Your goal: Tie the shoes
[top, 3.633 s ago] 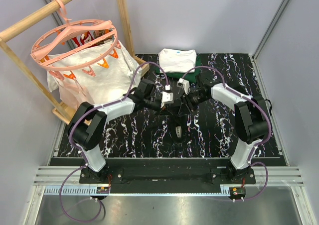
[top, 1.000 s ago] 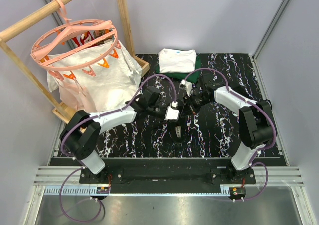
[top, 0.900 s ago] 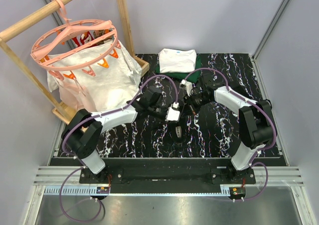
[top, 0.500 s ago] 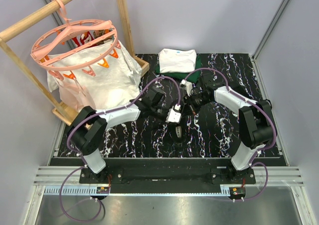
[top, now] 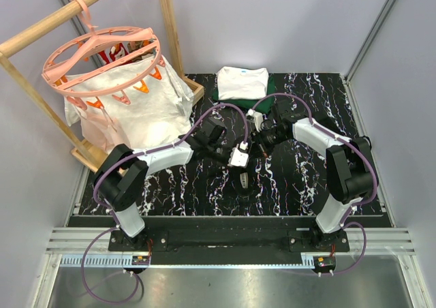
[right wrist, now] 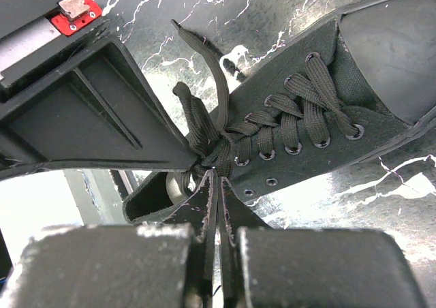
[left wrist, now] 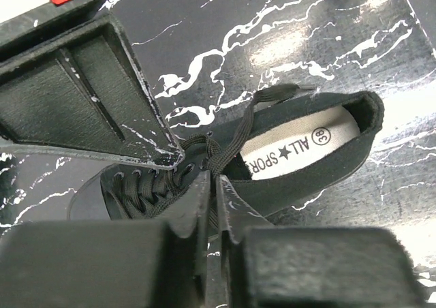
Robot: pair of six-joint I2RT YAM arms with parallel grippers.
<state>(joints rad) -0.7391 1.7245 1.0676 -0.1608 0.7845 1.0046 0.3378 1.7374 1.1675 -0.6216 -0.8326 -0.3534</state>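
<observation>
The small black shoe [top: 244,180] lies on the black marbled table, mostly hidden under both grippers, its pale patch showing. In the left wrist view the shoe [left wrist: 306,151] shows its pale insole, and my left gripper [left wrist: 213,182] is shut on a black lace [left wrist: 242,127] at the tongue. In the right wrist view the shoe [right wrist: 327,117] points its toe cap to the upper right, and my right gripper [right wrist: 219,175] is shut on a lace [right wrist: 204,76] at the crossing. From above, the left gripper [top: 246,161] and right gripper [top: 253,148] meet tip to tip over the shoe.
Folded white and dark green clothes [top: 242,83] lie at the table's back. A pink round hanger [top: 102,59] with white cloth [top: 129,110] hangs on a wooden rack [top: 170,28] at the back left. Bare marbled table [top: 293,178] stretches to the right.
My left gripper's jaws have closed on the lace and its arm has shifted slightly right toward the shoe. The right arm has stayed still and shut.
</observation>
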